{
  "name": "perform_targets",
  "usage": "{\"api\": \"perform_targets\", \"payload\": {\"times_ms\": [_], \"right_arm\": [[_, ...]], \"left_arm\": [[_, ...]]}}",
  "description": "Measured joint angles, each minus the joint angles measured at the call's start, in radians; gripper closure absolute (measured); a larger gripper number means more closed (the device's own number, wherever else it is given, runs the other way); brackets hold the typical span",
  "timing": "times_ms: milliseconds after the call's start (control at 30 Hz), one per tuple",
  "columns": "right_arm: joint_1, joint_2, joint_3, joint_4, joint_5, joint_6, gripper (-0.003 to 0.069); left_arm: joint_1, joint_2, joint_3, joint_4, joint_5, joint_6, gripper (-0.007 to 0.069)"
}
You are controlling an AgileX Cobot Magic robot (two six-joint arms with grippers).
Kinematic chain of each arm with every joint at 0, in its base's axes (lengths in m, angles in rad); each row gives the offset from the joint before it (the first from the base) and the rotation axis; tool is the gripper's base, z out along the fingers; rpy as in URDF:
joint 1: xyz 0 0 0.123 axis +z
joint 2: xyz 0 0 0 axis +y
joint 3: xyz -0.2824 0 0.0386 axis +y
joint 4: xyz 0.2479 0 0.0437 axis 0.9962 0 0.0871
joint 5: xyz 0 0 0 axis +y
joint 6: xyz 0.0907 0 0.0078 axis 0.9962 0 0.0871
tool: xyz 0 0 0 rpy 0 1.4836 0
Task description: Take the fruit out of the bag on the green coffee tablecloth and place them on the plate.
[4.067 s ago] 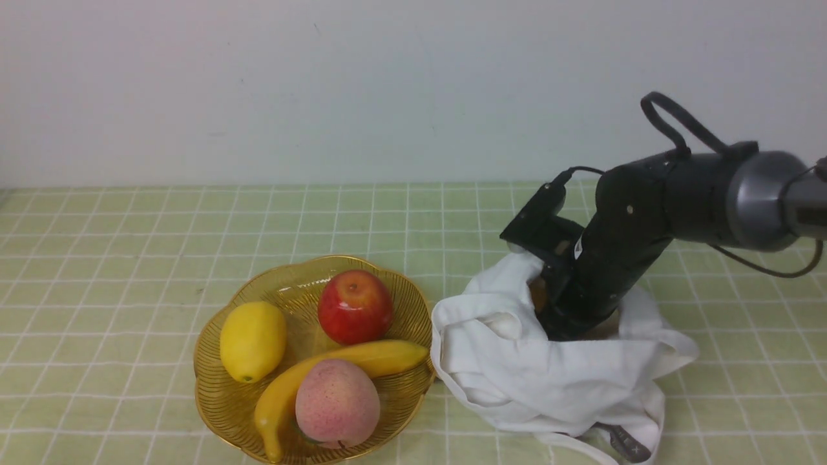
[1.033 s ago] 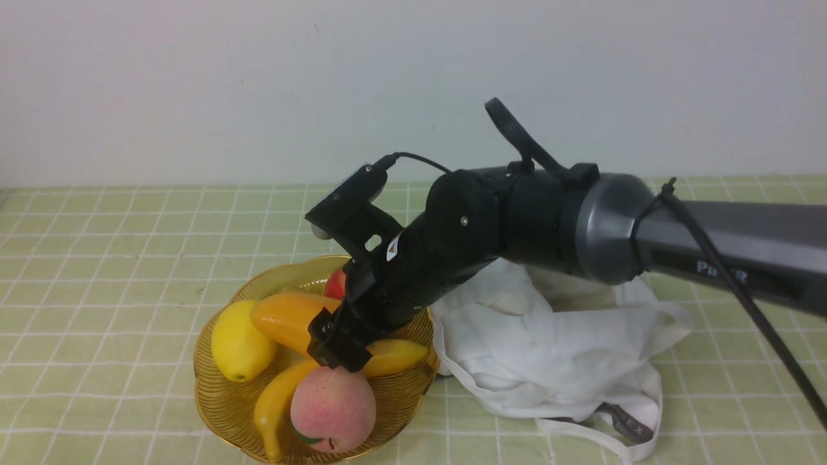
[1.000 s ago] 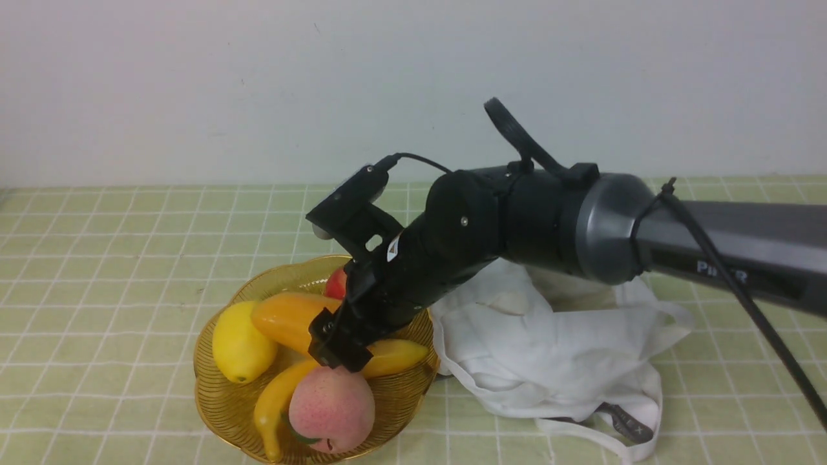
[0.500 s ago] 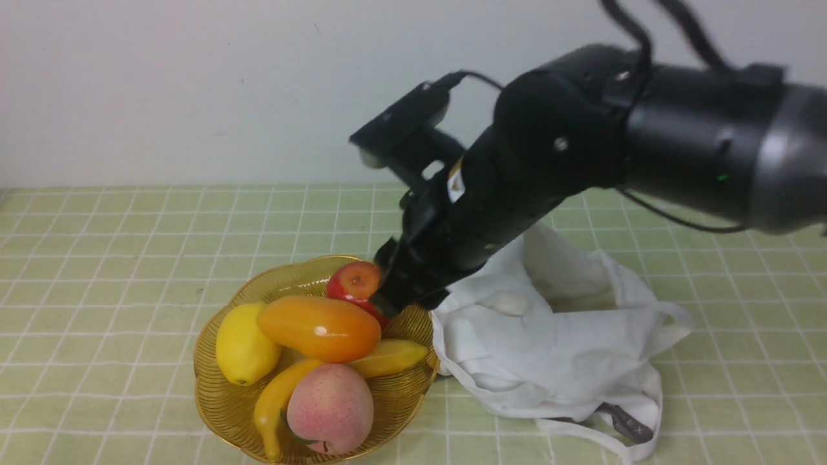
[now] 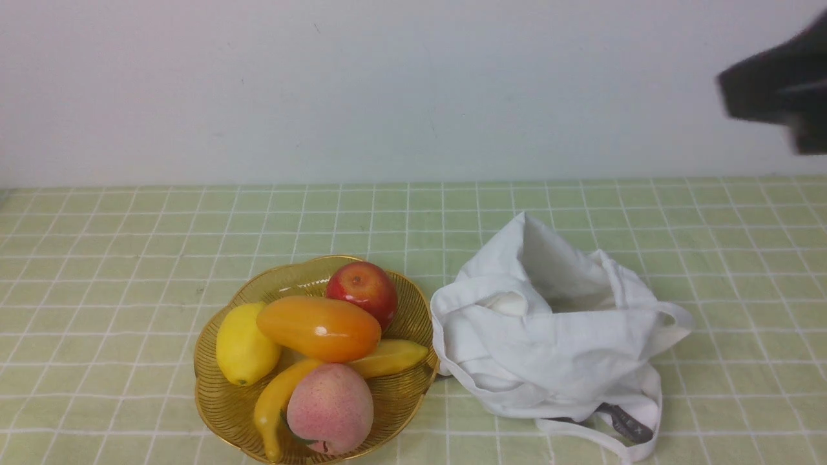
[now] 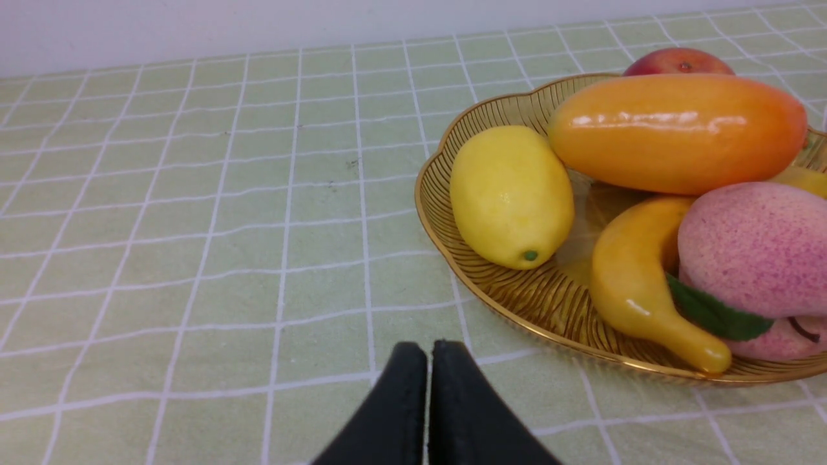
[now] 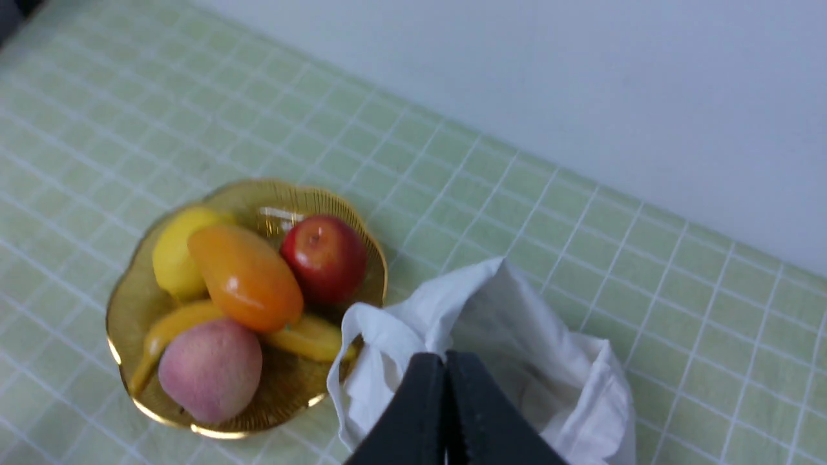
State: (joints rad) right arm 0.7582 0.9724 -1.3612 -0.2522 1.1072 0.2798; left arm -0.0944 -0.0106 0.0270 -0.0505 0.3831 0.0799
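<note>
Task looks near done, so your step now is prob. just parking the R arm. The mango-like fruit point(image 5: 318, 329) is on the plate point(image 5: 404, 387), lying over the banana point(image 5: 390, 359) w/ the lemon point(image 5: 247, 344), apple point(image 5: 364, 290) & peach point(image 5: 331, 408) packed round it. Your R hand point(image 7: 444, 361) is pressed together w/ nothing in it, up above the bag point(image 5: 568, 361); your L hand point(image 6: 429, 352) is also pressed together, nothing in it, near the plate

To finish well: keep R high & go back smoothly, fingers together so they can't hook a strap point(image 5: 597, 439) or the bag's loose rim. Bag sits right by the plate, so a snagged handle could drag cloth into the rim & jog the pile. Keep L out of it unless something rolls; if you must shift it, lift first, don't sweep over the green tablecloth point(image 5: 129, 290) toward the plate

Mango's perched on top, glossy & prob. slippery, so don't nudge it "neater", it'd likely roll off the banana. Before you call it done, check the bag's mouth: no fruit visible there, but the folds hide the bottom, can't tell 100% it's empty
</note>
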Motion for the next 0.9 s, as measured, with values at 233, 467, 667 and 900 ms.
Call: {"api": "perform_targets", "payload": {"times_ms": [233,467,667,900], "right_arm": [[0.0,-0.406,0.387,-0.036,-0.245,0.047,0.0671],[0.0,-0.771,0.772,-0.072,-0.642,0.123,0.0671],[0.0,-0.85,0.925,-0.076,-0.756,0.155,0.0671],[0.0,-0.85,0.974,-0.082,-0.772,0.157,0.0671]], "left_arm": [[0.0,0.0,0.0,0.0,0.0,0.0,0.0632],[0.0,0.0,0.0,0.0,0.0,0.0,0.0632],[0.0,0.0,0.0,0.0,0.0,0.0,0.0632],[0.0,0.0,0.0,0.0,0.0,0.0,0.0632]]}}
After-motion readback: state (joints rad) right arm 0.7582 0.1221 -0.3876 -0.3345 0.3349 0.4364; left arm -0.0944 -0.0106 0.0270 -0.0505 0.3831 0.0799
